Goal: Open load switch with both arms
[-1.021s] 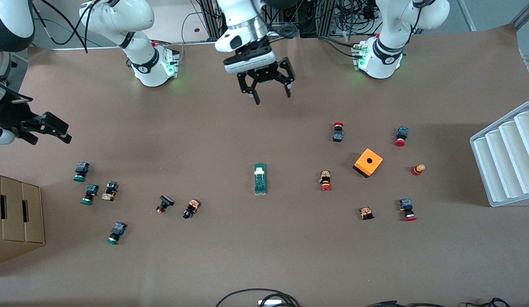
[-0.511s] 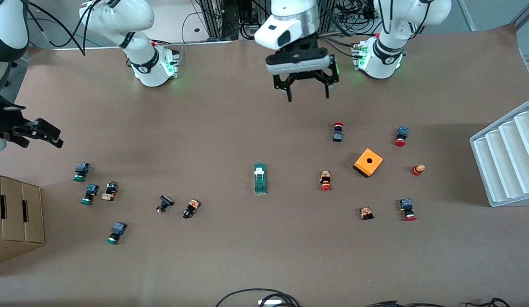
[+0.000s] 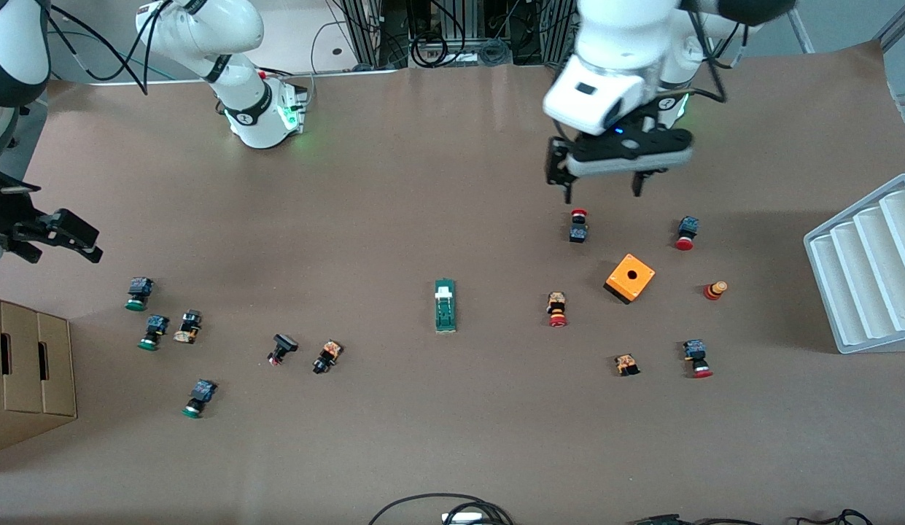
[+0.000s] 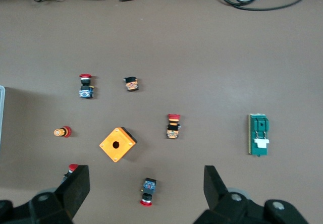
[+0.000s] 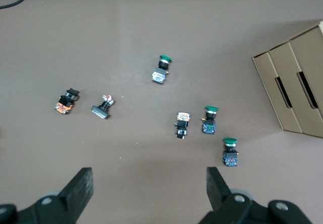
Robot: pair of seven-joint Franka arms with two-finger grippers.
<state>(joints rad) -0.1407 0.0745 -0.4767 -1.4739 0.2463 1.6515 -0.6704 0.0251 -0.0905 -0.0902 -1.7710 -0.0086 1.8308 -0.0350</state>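
Roughly mid-frame in the front view lies the switch (image 3: 445,306), flat on the table (image 3: 423,437), long axis running toward the camera, white lever (image 3: 443,293) at its farther end. Nothing touches it; the nearest buttons sit well apart on either side. It looks light, rigid plastic, prob. smooth-sided, so it'd likely skid or twist if pushed from one side only. Best bet: one gripper pinches the green body across its long sides to pin it, the other works the lever. The lever is small & prob. the weakest part, so go easy there.

In the left wrist view the switch (image 4: 258,134) also shows, off to the side of the orange box (image 4: 117,144).

Upper right of the front frame: left gripper (image 3: 602,189), up in the air over bare table just above a red button (image 3: 578,226), fingers spread wide, holding nothing. Far left edge of the frame: right gripper (image 3: 62,237), in the air above the green buttons (image 3: 138,293) & carton (image 3: 29,364), fingers likewise wide apart, empty. Neither is near the switch yet.
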